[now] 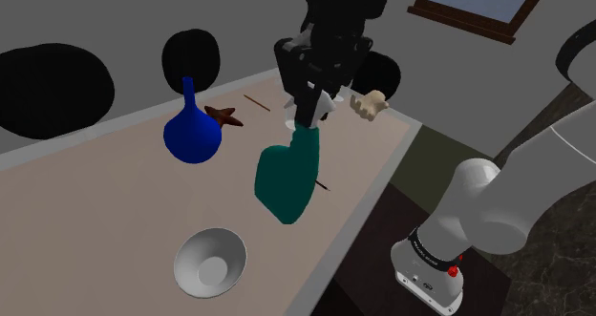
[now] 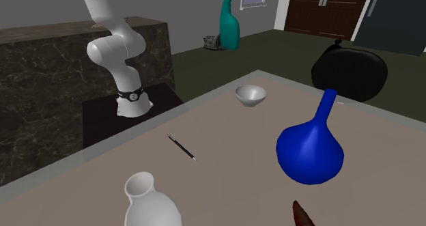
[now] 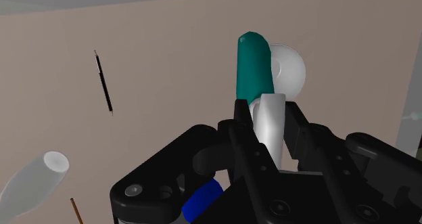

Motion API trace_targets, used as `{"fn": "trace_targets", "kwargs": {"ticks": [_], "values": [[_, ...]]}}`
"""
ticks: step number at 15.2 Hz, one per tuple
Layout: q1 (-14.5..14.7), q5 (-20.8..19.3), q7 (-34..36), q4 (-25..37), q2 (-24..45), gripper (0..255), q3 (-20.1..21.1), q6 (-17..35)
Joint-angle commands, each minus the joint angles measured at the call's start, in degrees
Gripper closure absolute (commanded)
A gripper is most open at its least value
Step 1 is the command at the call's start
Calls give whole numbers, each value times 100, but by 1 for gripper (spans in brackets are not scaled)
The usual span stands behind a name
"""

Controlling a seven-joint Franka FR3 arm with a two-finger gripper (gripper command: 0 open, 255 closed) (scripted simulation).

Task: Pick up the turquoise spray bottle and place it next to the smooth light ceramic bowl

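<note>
Gripper (image 3: 265, 113) pinching teal spray bottle (image 3: 251, 63) aloft, wrist view catching bowl (image 3: 289, 67) behind it

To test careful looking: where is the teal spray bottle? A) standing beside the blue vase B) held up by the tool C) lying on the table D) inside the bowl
B: the tool clasps the spray bottle by its white neck, high above the table.

Arm (image 1: 497, 200) arched high; tool (image 1: 308, 114) downward, fingers (image 3: 241, 121) clamped tight
</note>
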Motion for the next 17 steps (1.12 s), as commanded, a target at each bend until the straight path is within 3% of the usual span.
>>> {"fn": "trace_targets", "kwargs": {"ticks": [1, 17], "values": [[5, 33, -24, -225, -80, 255, -12, 155], [63, 221, -202, -1898, -526, 255, -47, 1415]]}}
